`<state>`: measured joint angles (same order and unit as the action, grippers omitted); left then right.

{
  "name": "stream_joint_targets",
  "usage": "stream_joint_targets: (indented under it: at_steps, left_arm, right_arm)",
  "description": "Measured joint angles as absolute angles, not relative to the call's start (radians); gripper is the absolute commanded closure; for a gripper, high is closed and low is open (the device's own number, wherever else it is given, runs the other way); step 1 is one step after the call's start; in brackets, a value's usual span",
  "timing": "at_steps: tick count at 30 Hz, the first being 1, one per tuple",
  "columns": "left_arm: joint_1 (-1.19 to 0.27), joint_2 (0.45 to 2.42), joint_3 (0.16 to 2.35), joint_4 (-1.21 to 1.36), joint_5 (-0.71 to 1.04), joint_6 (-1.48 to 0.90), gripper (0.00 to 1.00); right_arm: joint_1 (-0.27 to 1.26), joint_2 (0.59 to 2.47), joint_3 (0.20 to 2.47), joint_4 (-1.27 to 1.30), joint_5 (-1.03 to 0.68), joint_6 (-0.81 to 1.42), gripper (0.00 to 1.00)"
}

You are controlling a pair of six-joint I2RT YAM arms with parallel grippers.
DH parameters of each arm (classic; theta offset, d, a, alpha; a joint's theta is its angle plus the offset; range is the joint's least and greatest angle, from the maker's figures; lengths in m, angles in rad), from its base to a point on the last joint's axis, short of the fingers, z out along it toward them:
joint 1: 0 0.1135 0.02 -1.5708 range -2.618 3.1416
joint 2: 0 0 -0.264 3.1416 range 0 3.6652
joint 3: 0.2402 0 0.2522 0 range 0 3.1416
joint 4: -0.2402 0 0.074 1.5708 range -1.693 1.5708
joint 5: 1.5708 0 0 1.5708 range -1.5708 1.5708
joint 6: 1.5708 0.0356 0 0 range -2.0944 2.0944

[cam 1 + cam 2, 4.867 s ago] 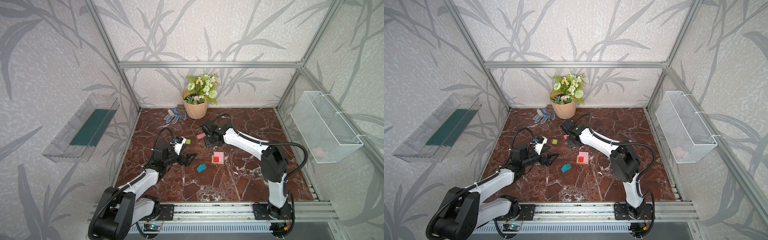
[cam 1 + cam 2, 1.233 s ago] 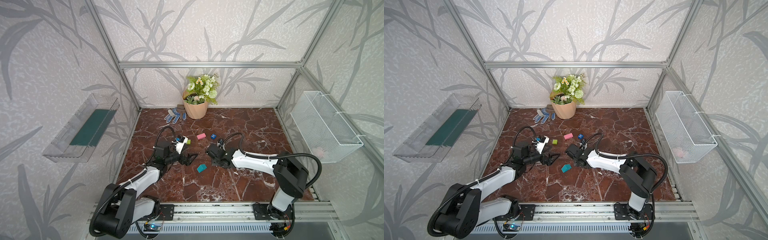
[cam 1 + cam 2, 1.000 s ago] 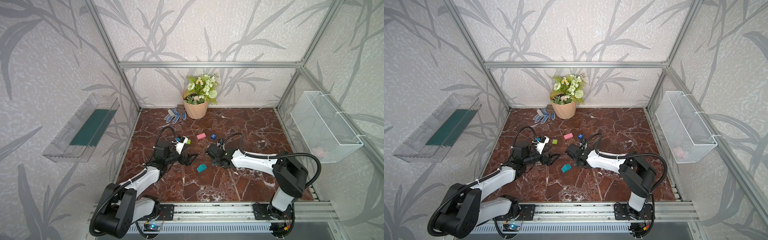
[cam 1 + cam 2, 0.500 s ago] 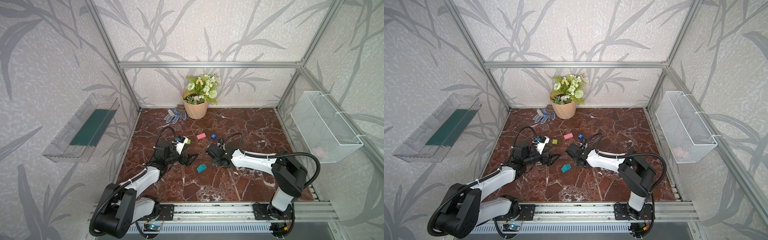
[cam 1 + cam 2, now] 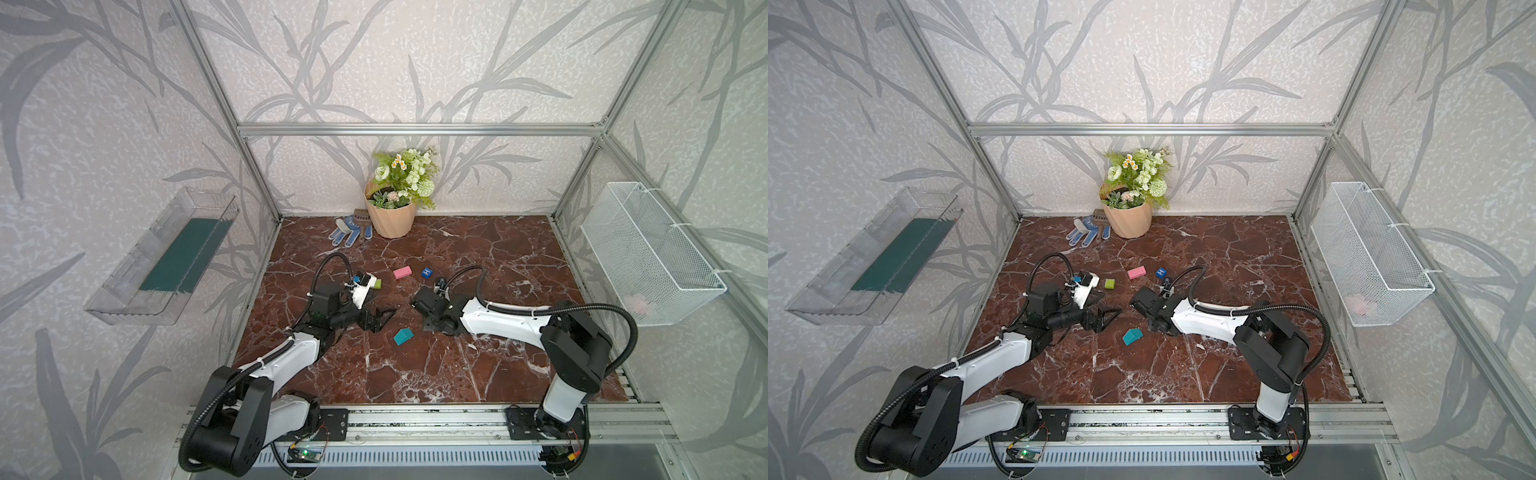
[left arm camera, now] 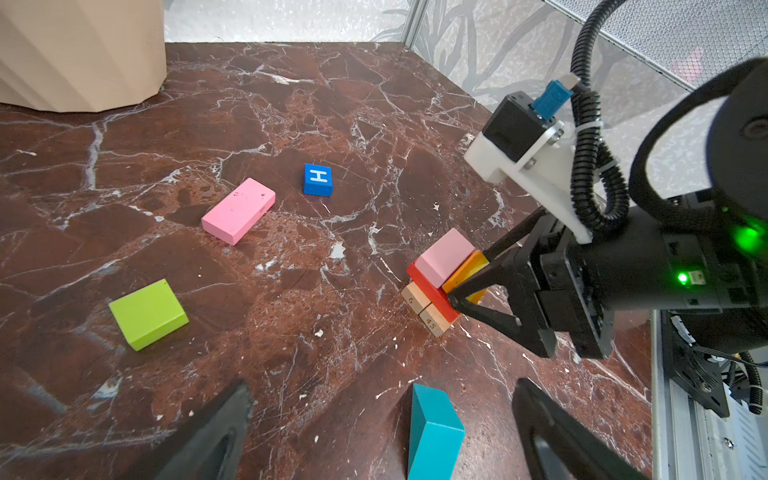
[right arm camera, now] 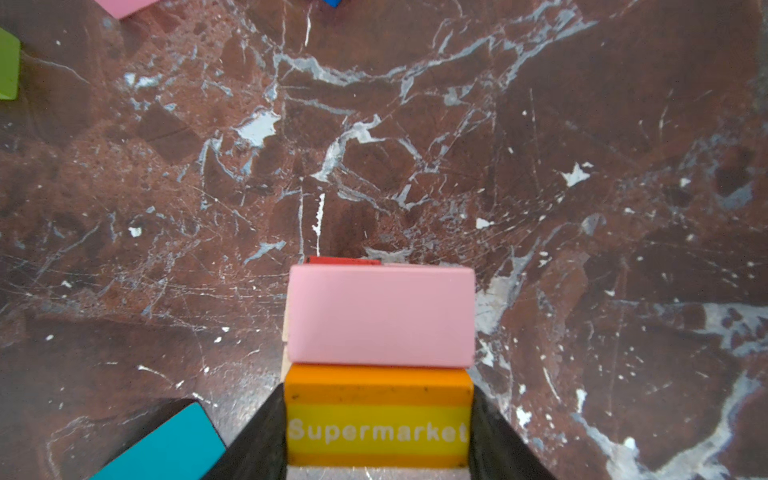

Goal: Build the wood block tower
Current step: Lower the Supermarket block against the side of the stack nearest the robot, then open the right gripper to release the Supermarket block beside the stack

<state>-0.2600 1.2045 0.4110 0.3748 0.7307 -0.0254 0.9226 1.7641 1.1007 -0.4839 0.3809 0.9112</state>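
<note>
**Right gripper** (image 7: 376, 401): both fingers (image 7: 266, 432) bear flat against the short ends of the orange block (image 7: 378, 428), marked "Supermarket". The block is clamped. It sits in the top layer of the tower (image 6: 440, 278), with one long edge flush against the pink block (image 7: 380, 316). Beneath these lies the red block (image 6: 430, 293), and a thin strip of its edge shows past the pink one. The base is two tan blocks (image 6: 424, 309) side by side on the table (image 5: 498, 257). The tower stands near the table's middle. In both top views the right gripper head covers it.

**Left gripper** (image 5: 384, 320): fingers spread wide, holding nothing. The teal house-shaped piece (image 6: 434, 432) lies on the table just beyond the fingertips, near the tower but apart from it.

**Surroundings:** behind the tower, the loose pink block (image 5: 402, 272) and the blue "H" cube (image 5: 427, 272) lie near each other, not touching. The green cube (image 5: 1109, 284) lies beside the left wrist camera. Bare marble extends over the right half and along the front edge. The flowerpot (image 5: 390, 220) and gloves (image 5: 345, 235) sit at the back wall, well apart from the blocks.
</note>
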Motion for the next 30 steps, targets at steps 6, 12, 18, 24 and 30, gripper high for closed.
stream_joint_targets:
  at_steps: [6,12,18,24,30]
  left_arm:
    - [-0.260,1.205,0.411,0.374,0.731,-0.025,0.01]
    - [-0.260,1.205,0.411,0.374,0.731,-0.025,0.01]
    - [-0.260,1.205,0.411,0.374,0.731,-0.025,0.01]
    - [-0.260,1.205,0.411,0.374,0.731,-0.025,0.01]
    - [-0.261,1.208,0.413,0.374,0.731,-0.025,0.01]
  right_arm:
    - [0.923,1.767,1.105,-0.485,0.381,0.911,0.37]
    - [0.923,1.767,1.106,-0.494,0.381,0.908,0.30]
    - [0.923,1.767,1.106,-0.498,0.376,0.904,0.27]
    - [0.923,1.765,1.106,-0.496,0.363,0.888,0.25]
    - [0.923,1.742,1.100,-0.484,0.357,0.884,0.26]
